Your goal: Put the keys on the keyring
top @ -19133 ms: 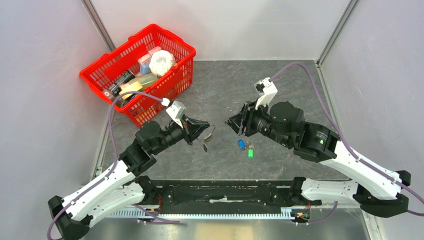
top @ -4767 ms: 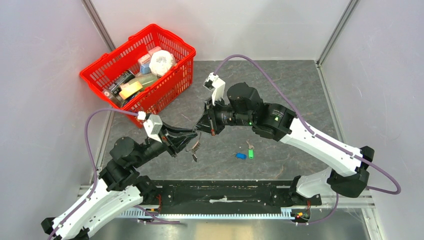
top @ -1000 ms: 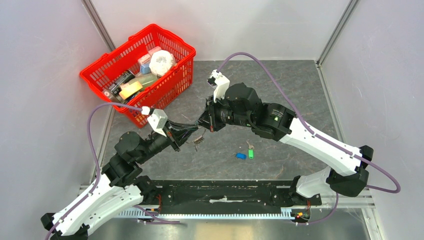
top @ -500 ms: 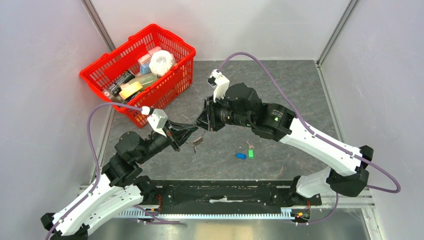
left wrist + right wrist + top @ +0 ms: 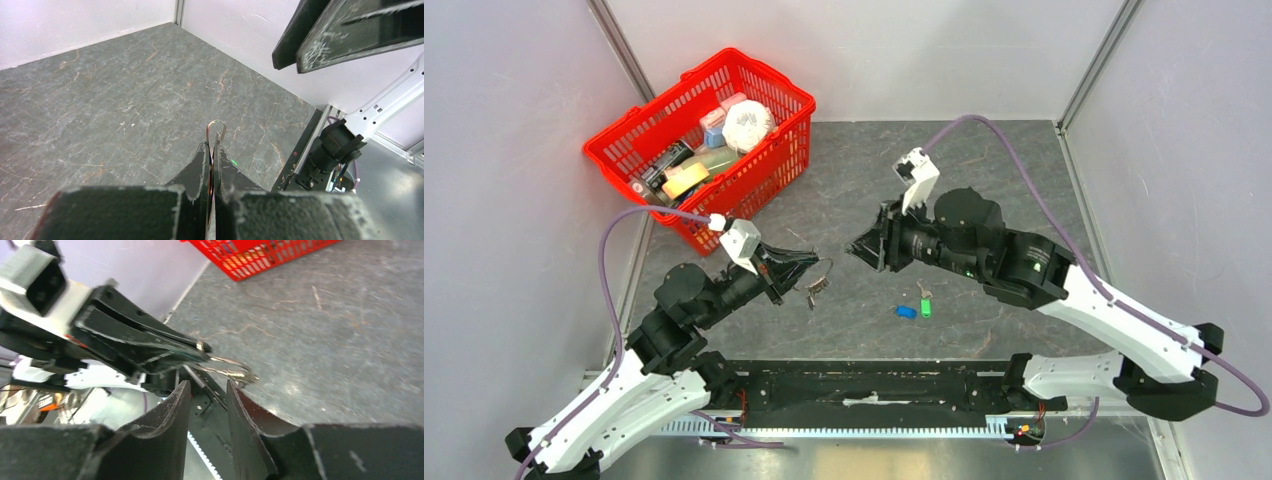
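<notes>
My left gripper (image 5: 810,264) is shut on the keyring (image 5: 825,268), a thin silver wire ring held above the table, with a cluster of small silver keys (image 5: 816,287) dangling from it. In the left wrist view the ring's loop (image 5: 218,129) sticks out past the closed fingertips. My right gripper (image 5: 856,247) is open and empty, a short way right of the ring. In the right wrist view the keyring (image 5: 231,371) lies just beyond its spread fingers. A blue-headed key (image 5: 906,311), a green-headed key (image 5: 925,307) and a silver key (image 5: 924,292) lie on the grey table.
A red basket (image 5: 769,165) full of packaged goods stands at the back left, and shows at the top of the right wrist view (image 5: 260,255). Grey walls enclose the table on three sides. A black rail (image 5: 874,385) runs along the near edge.
My right gripper has pulled back to the right, away from the keyring, with its jaws open and empty. The left gripper still holds the ring in nearly the same place.
</notes>
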`<state>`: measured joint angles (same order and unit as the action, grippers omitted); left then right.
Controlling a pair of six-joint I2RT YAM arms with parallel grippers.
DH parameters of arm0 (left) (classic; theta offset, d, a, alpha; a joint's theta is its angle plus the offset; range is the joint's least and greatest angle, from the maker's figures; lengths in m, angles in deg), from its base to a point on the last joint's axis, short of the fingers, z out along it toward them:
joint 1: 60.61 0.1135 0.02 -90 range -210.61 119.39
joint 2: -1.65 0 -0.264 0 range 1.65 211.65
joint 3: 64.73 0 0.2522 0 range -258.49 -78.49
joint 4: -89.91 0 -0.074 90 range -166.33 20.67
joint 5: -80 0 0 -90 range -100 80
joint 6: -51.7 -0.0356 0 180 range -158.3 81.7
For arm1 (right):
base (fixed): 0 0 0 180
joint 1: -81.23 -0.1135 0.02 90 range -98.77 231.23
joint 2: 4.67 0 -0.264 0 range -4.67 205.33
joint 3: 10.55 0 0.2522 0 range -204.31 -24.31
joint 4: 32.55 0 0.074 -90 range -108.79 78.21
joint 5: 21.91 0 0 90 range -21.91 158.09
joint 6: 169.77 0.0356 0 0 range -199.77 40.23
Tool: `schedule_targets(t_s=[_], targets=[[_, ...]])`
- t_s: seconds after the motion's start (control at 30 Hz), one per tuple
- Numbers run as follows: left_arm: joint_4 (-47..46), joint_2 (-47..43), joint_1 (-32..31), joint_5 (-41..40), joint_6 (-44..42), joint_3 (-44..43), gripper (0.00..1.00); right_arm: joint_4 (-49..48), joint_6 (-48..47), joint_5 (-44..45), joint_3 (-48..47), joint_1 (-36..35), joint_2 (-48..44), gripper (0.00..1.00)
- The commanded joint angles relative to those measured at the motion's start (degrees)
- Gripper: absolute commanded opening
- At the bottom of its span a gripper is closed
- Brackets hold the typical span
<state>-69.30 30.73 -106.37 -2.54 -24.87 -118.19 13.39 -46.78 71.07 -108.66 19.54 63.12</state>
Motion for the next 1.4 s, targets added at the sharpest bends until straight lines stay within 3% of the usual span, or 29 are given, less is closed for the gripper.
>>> schedule_targets(t_s=[0.0, 0.27, 0.47, 0.93, 1.37], targets=[[-1.5, -0.7, 0.1, -1.3, -1.2, -1.8, 0.02, 1.8, 0.8, 7.8, 6.8, 0.8, -4.2, 0.41], [-1.1, -1.4, 0.1, -2.4, -1.1, -1.8, 0.02, 4.4, 5.5, 12.9, 23.5, 4.1, -6.6, 0.41], [-1.0, -1.7, 0.1, -2.5, -0.9, -1.6, 0.02, 1.7, 6.1, 14.5, 31.5, 5.7, -2.3, 0.41], [-1.0, -2.2, 0.1, -2.3, -0.4, -1.3, 0.02, -4.8, -12.1, 6.3, 32.1, 6.9, 12.2, 0.50], [-0.9, -1.7, 0.1, -2.1, -0.4, -1.5, 0.02, -13.7, -17.1, -1.8, 35.6, 11.1, 17.2, 0.50]])
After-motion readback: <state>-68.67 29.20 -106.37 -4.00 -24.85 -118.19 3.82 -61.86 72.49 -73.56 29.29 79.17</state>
